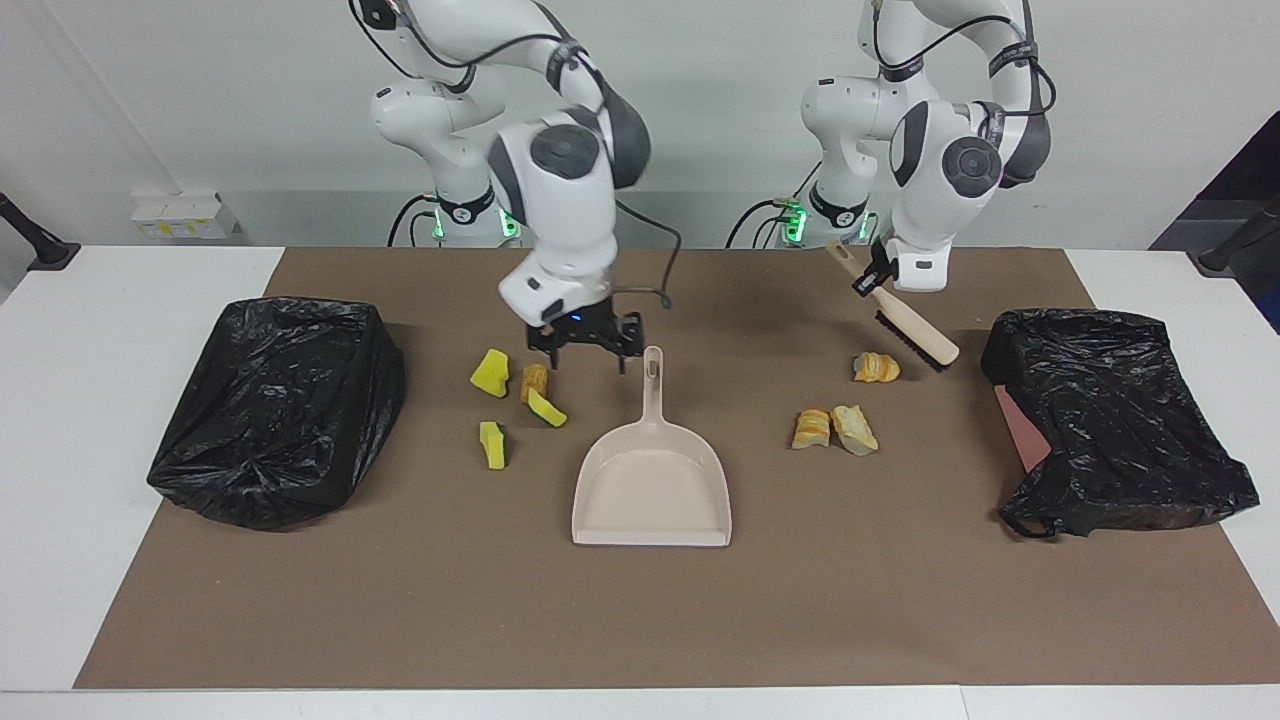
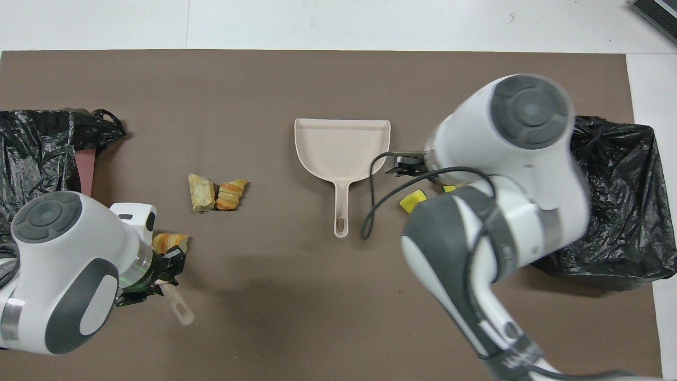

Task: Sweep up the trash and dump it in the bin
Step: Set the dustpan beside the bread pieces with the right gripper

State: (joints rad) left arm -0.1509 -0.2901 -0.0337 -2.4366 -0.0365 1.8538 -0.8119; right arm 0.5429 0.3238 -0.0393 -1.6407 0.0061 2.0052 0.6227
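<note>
Trash lay in two loose groups on a brown mat [image 1: 640, 620], one on each side of a beige dustpan [image 1: 652, 495]. Toward the right arm's end were three yellow sponge wedges [image 1: 490, 372] and a brown crusty lump [image 1: 534, 380]; the lump touched one wedge, and its long axis ran toward and away from the robots. Toward the left arm's end were three tan bread chunks [image 1: 834, 428]: two touched side by side, and the third [image 1: 876, 367] lay alone, nearer the robots, its long axis across the table.

The dustpan sat between the groups, its handle [image 1: 653, 380] pointing toward the robots and its open mouth away from them.

The left gripper [image 1: 872, 283] was pinched shut on the handle of a small hand brush [image 1: 915, 335], held in the air. The brush slanted down toward the left arm's end of the table, bristle head lowest, just beside the lone bread chunk and not touching it.

The right gripper [image 1: 588, 352] hung high with its fingers spread, holding nothing, over the mat between the dustpan handle and the brown lump.

A black bag-lined bin [image 1: 275, 410] stood at the right arm's end of the table, and a second black bag [image 1: 1115, 420] slumped at the left arm's end with a pink surface [image 1: 1020, 430] showing at its edge.
</note>
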